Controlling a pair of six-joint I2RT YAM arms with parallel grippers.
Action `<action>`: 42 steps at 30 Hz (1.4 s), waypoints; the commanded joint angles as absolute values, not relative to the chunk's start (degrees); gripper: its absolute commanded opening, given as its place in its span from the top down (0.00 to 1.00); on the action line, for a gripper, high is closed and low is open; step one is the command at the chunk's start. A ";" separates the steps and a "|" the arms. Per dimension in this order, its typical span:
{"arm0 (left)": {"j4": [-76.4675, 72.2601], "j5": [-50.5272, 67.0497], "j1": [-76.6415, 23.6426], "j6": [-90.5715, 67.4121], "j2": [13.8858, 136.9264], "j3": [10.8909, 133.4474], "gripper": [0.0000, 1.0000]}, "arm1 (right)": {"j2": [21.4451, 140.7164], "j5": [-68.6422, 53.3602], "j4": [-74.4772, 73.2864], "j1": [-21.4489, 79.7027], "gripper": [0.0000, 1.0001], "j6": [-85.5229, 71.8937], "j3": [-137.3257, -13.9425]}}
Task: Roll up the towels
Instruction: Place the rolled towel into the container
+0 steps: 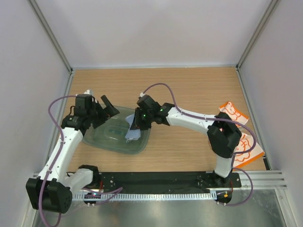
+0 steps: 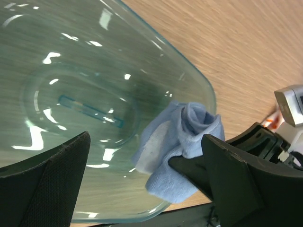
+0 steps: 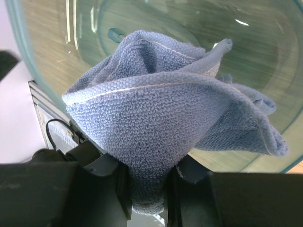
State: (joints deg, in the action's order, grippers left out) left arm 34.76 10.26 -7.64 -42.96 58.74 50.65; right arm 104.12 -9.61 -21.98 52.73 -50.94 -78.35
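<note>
A pale blue towel [image 1: 132,135] hangs bunched over the right side of the translucent blue-green tray [image 1: 105,140]. My right gripper [image 1: 136,126] is shut on its lower fold. In the right wrist view the towel [image 3: 165,109] fans up from the pinched jaws of the gripper [image 3: 147,191]. My left gripper [image 1: 106,112] stands open above the tray's far left rim, holding nothing. In the left wrist view this gripper [image 2: 147,138] has wide-apart fingers that frame the towel [image 2: 176,142] without touching it. Two orange and white patterned towels [image 1: 233,112] [image 1: 248,146] lie flat at the table's right edge.
The tray [image 2: 71,94] sits on the wooden table left of centre, with nothing else in it. White walls close the table on three sides. A black rail [image 1: 161,180] with both arm bases runs along the near edge.
</note>
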 commanded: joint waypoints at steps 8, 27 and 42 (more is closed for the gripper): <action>41.40 8.88 -2.99 -35.51 56.07 53.26 0.00 | 111.70 -8.79 -33.83 52.38 0.83 -55.37 -85.25; 42.36 9.93 -0.26 -34.01 58.10 53.88 0.00 | 113.73 -2.99 -47.72 52.38 0.29 -50.98 -92.46; 42.71 9.76 -0.26 -34.10 59.50 53.96 0.00 | 105.03 3.86 -55.19 55.36 0.25 -49.75 -97.98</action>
